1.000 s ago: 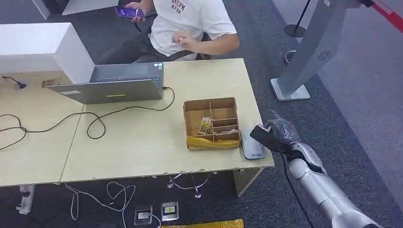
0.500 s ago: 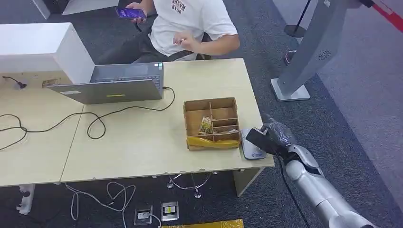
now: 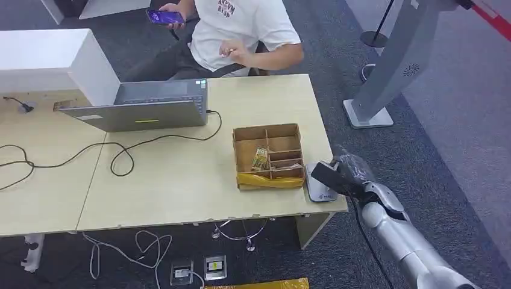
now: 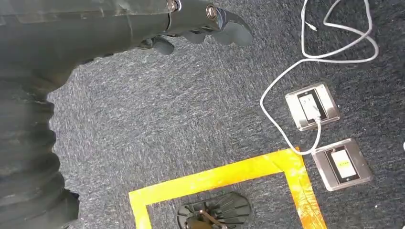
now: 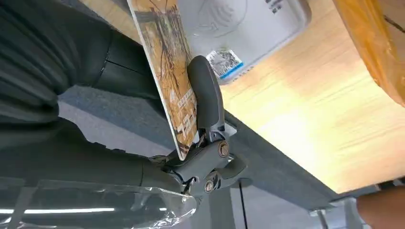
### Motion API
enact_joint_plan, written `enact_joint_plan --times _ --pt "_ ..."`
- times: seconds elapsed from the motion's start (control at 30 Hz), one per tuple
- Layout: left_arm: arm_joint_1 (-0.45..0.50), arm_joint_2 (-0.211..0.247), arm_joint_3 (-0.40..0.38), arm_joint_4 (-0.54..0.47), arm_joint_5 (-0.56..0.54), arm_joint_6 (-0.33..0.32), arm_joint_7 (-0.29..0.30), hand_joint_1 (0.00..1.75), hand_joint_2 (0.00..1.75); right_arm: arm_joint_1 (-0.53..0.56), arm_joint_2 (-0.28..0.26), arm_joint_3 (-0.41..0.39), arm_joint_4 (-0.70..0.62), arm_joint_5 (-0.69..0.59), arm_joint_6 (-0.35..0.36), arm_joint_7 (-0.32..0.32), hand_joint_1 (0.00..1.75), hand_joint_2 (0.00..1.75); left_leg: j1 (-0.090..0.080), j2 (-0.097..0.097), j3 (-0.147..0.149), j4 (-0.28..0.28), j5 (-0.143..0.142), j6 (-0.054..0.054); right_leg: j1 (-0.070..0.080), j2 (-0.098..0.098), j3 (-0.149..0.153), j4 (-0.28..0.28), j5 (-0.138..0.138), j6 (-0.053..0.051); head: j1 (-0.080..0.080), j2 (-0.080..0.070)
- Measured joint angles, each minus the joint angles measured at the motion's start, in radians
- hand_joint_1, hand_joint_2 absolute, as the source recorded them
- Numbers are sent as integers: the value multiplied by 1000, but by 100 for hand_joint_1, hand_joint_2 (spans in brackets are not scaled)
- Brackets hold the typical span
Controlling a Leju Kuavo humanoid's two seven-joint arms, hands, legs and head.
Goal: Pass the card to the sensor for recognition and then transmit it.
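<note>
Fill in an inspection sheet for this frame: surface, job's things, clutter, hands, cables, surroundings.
Surface: light wooden table.
Job's things: card pinched in the right hand, over the white card reader at the table's right edge.
Clutter: laptop; cardboard divider box.
Hands: left hand hangs over the carpet, holding nothing.
Cables: black cable across the table; white cable to floor sockets.
Surroundings: seated person holding a phone; yellow floor tape.
</note>
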Motion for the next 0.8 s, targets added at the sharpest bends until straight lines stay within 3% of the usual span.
enact_joint_plan --times 0.23,0.47,0.6,0.73,0.8 --pt "-10 0 -13 0 -4 0 0 0 175 -126 -6 -19 2 39 -1 -49 175 175 0 0 0 0 1 0 0 1 0 0 2 0 0 0" --pt "-28 0 -36 -5 -22 0 0 0 175 -323 -35 -59 18 71 12 -95 175 175 -2 1 -1 1 2 0 -2 1 -2 1 3 0 0 0" --pt "-45 0 -45 -6 -25 -1 0 0 175 -491 -47 -71 63 88 18 -137 175 175 -3 3 -4 1 3 1 -3 2 -6 2 3 1 1 0" --pt "-47 -1 -58 -8 -25 -2 0 0 175 -533 -43 -70 87 111 11 -184 175 175 -2 2 -6 1 3 1 -3 1 -5 3 4 1 0 0" --pt "-49 0 -61 -8 -23 -5 0 0 175 -618 -21 -57 141 144 22 -216 175 175 -6 2 -12 1 4 0 -7 1 -14 8 4 1 0 0"
